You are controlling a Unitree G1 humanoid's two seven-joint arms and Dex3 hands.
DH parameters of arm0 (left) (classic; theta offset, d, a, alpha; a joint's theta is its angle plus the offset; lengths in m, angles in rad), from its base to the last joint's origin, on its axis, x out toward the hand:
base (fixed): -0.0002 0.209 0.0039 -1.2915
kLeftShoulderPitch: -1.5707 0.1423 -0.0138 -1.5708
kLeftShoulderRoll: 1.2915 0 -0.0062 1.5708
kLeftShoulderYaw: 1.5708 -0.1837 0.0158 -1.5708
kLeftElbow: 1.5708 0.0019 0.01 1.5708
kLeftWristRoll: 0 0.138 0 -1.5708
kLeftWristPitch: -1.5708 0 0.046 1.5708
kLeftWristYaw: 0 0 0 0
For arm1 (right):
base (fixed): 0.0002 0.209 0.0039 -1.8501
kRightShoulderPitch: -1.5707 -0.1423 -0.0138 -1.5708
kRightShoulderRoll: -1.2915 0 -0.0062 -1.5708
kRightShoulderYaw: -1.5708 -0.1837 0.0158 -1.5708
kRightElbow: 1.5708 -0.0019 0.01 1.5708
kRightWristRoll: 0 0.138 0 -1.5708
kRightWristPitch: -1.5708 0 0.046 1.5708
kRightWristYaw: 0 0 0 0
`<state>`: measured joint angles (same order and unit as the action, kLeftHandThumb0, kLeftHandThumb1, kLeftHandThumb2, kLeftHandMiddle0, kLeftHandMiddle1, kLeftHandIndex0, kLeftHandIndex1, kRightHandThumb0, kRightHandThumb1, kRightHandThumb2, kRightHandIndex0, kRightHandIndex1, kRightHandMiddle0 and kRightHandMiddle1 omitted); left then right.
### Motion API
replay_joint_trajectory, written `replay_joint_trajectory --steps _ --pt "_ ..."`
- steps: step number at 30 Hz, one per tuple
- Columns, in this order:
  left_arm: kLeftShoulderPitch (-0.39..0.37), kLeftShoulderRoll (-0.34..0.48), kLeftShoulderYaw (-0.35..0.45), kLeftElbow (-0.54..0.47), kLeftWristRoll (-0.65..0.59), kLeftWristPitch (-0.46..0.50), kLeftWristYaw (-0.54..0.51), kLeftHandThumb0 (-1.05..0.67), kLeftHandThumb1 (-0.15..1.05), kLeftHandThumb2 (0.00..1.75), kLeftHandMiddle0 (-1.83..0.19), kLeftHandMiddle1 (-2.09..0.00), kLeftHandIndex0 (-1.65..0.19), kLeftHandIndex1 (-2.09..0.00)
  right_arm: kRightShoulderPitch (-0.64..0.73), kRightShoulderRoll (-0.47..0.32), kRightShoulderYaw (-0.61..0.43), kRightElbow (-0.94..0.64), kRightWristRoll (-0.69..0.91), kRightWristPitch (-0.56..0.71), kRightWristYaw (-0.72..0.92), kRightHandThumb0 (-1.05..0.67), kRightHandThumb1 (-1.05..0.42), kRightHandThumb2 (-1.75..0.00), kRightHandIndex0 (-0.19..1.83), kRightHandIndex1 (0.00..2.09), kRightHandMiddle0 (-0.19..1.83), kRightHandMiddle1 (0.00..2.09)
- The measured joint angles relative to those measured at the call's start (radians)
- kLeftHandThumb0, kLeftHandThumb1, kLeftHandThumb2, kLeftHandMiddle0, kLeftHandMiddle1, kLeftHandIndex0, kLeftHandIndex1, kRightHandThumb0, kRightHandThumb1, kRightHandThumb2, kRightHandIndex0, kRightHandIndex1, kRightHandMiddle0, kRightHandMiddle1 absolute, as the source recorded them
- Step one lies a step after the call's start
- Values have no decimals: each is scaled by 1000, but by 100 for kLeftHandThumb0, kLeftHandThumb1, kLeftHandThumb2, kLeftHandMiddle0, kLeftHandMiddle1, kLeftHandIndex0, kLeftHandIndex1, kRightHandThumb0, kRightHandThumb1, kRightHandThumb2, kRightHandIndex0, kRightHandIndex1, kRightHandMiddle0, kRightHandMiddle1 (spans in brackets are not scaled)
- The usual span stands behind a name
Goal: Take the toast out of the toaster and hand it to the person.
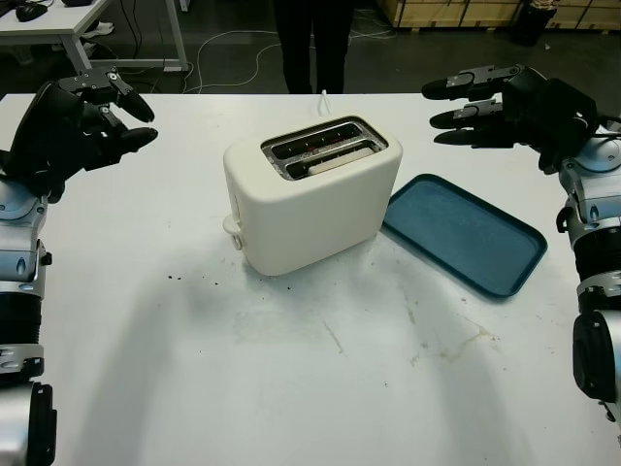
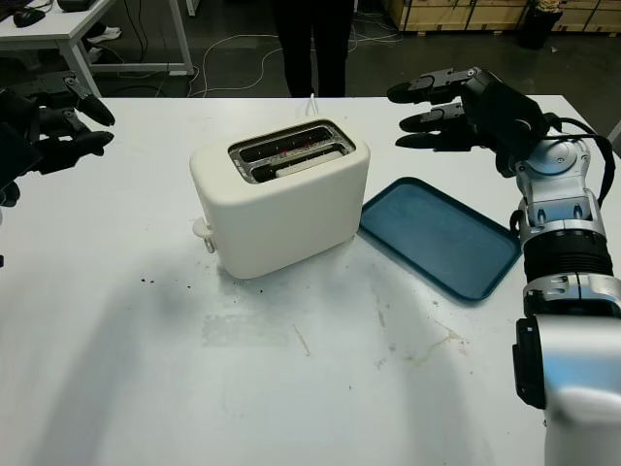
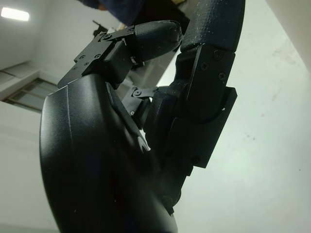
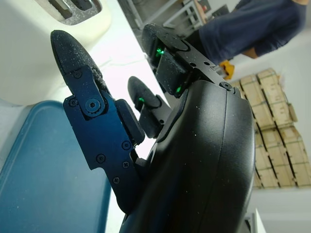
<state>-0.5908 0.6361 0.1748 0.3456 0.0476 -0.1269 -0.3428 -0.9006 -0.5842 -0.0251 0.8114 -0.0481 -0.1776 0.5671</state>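
A cream toaster (image 1: 310, 199) stands in the middle of the white table (image 1: 291, 388). A pale slice of toast (image 1: 338, 161) sits low in its nearer slot. My left hand (image 1: 144, 121) is open, raised over the table's far left, well apart from the toaster. Over the far right hangs my right hand (image 1: 434, 115), open too, its fingers pointing toward the toaster from above the tray's far end. A person in dark trousers (image 1: 312, 44) stands at the table's far edge, behind the toaster. In the right wrist view the toaster (image 4: 73, 14) lies beyond my fingers.
A blue tray (image 1: 466, 235) lies flat just right of the toaster, touching its corner. Crumbs (image 1: 184, 280) and stains dot the table in front. A white desk (image 1: 58, 24) and floor cables lie beyond the far left edge.
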Motion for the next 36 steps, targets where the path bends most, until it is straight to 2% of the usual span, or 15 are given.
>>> replay_joint_trajectory --steps 11,25,36 --pt "-11 -20 -18 -13 1 56 -5 -105 92 9 -67 -141 -53 -135 0 0 0 0 0 0 0 -73 -69 0 80 1 72 1" --pt "-11 -20 -15 -14 -1 28 -5 -105 92 11 -56 -147 -44 -139 0 9 -12 0 8 -3 0 -72 -70 -1 80 2 73 0" --pt "-10 -20 -5 -17 -13 22 -5 -105 92 3 -52 -152 -41 -143 12 9 -31 -41 9 -3 -18 -70 -71 0 80 3 72 0"
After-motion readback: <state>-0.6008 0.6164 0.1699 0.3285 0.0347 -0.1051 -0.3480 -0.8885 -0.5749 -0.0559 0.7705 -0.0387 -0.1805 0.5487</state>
